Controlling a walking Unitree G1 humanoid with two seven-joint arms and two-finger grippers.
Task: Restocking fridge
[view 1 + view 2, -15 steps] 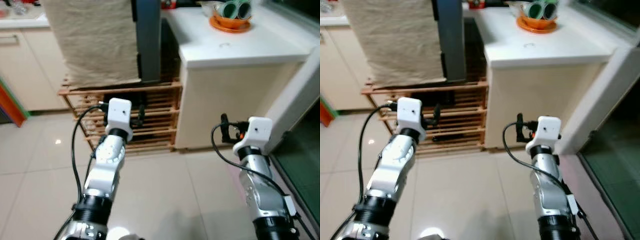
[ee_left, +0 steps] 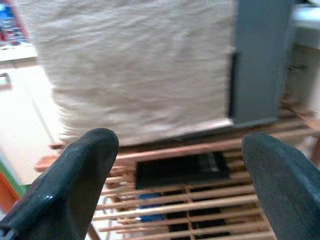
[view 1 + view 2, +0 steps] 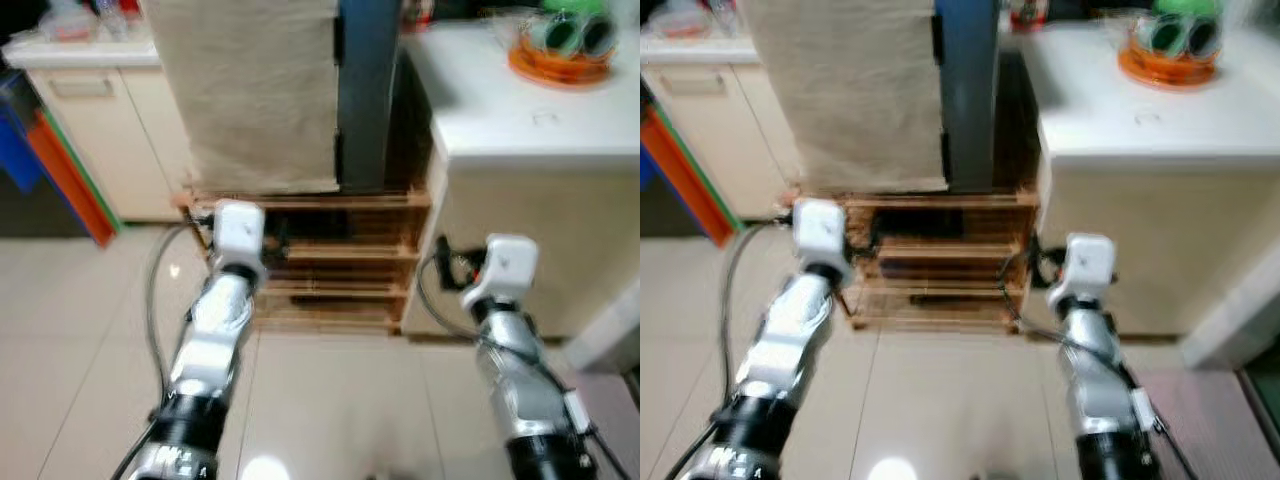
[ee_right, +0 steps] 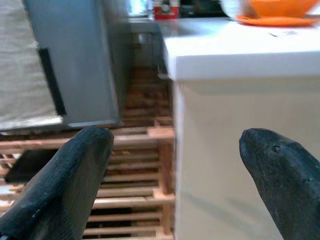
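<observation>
Pale floor tiles (image 3: 90, 330) filled the lower part of the blurred left eye view. Ahead stood a grey fridge (image 3: 368, 95), partly draped with a beige cloth (image 3: 250, 90), on a slatted wooden rack (image 3: 340, 270). To its right was a white counter (image 3: 520, 115) carrying an orange bowl (image 3: 560, 62) with green items inside. To the left stood a cream cabinet (image 3: 95, 130), with something orange and blue leaning beside it. Both silver arms reached forward at rack height, well apart.

From the right eye, the same scene appeared: the left arm's white wrist block sat before the rack's left end, the right arm's before the counter's front corner.

Through the left wrist camera, the left gripper (image 2: 180, 165) had its two black fingers spread wide with nothing between them, pointing at the cloth, the fridge's grey side and the rack, where a dark flat object (image 2: 182, 169) lay on a shelf.

Through the right wrist camera, the right gripper (image 4: 175, 175) was likewise spread wide and empty, aimed at the counter's corner, with the fridge and rack to one side.
</observation>
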